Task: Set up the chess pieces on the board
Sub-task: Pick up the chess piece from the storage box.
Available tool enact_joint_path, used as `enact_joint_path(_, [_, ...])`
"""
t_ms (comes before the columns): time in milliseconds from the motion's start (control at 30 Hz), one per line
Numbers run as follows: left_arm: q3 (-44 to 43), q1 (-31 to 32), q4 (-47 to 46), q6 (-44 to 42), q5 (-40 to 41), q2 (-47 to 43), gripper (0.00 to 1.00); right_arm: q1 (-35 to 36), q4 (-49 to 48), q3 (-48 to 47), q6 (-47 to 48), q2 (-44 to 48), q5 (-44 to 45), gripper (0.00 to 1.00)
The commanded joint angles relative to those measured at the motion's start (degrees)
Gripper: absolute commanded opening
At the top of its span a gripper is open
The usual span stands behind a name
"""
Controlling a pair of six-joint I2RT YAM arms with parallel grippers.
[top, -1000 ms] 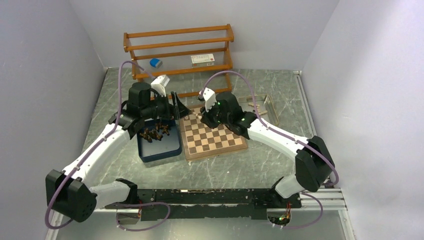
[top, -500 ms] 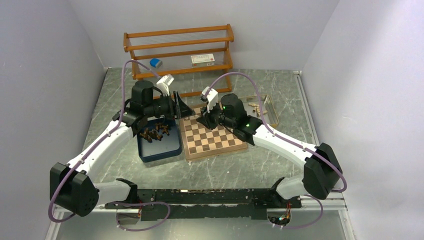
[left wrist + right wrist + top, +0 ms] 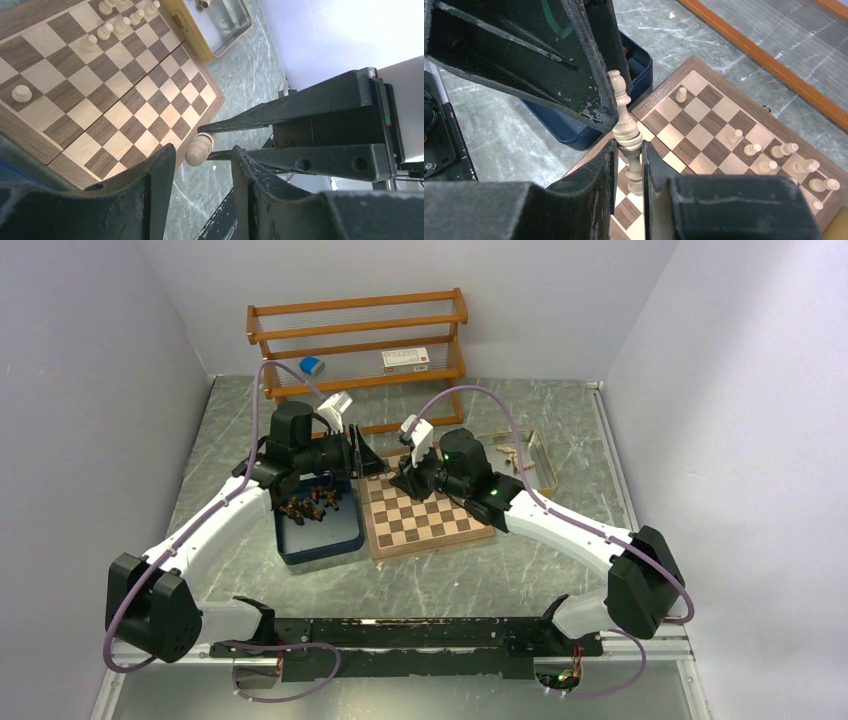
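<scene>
At the bottom of the overhead view both arms rise from the table's near edge and lean in towards each other. Just beyond, the navy tray (image 3: 335, 545) sits left of centre with dark chessmen (image 3: 308, 506) clustered at its far end, and the board (image 3: 430, 530) lies touching its right side. Over the board's upper-left corner the right gripper (image 3: 629, 144) is clamped on the lower stem of a tall cream piece (image 3: 623, 112), holding it above the squares. The left gripper (image 3: 201, 150) has its jaws parted around that piece's head, with gaps showing on both sides. More cream chessmen (image 3: 774, 155) line the board's far rows. Farther back a yellow tray (image 3: 535, 455) sits at upper right, and a wooden rack (image 3: 360, 335) stands against the wall.
</scene>
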State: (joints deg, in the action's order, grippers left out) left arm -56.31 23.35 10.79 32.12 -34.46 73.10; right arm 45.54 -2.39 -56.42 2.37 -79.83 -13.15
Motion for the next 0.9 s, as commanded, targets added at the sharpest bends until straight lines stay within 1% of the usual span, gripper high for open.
enact_joint_path(0, [-1.47, 0.32, 0.57, -0.73, 0.53, 0.29, 0.48, 0.59, -2.45, 0.31, -0.2, -0.02, -0.21, 0.03])
enact_joint_path(300, [-1.71, 0.36, -0.49, -0.06, -0.1, 0.51, 0.28, 0.64, -2.27, 0.89, 0.55, -1.48, -0.66, 0.04])
enact_joint_path(367, [-2.05, 0.33, -0.19, -0.35, 0.19, 0.69, 0.22, 0.64, -2.43, 1.35, 0.85, -1.78, -0.36, 0.04])
enact_joint_path(467, [-2.98, 0.31, 1.26, -1.87, 0.79, 1.55, 0.08, 0.66, -2.67, 2.04, 1.21, -2.53, 0.0, 0.05])
enact_joint_path(500, [-3.51, 0.32, 2.27, -2.67, 1.25, 1.97, 0.06, 0.63, -2.5, 2.1, 1.33, -2.79, -0.03, 0.05])
enact_joint_path(633, [-6.48, 0.34, 5.91, -5.27, 4.14, 3.55, 0.05, 0.61, -2.55, 3.05, 1.3, -2.77, 0.57, 0.05])
enact_joint_path(700, [-7.57, 0.38, 6.64, -6.44, 7.02, 3.84, 0.05, 0.6, -2.91, 3.83, 0.85, -2.19, 1.61, 0.05])
enact_joint_path(867, [-9.8, 0.44, 7.48, -10.36, 17.56, 5.94, 0.05, 0.52, -1.62, 4.57, -1.98, -0.35, 11.01, 0.05])
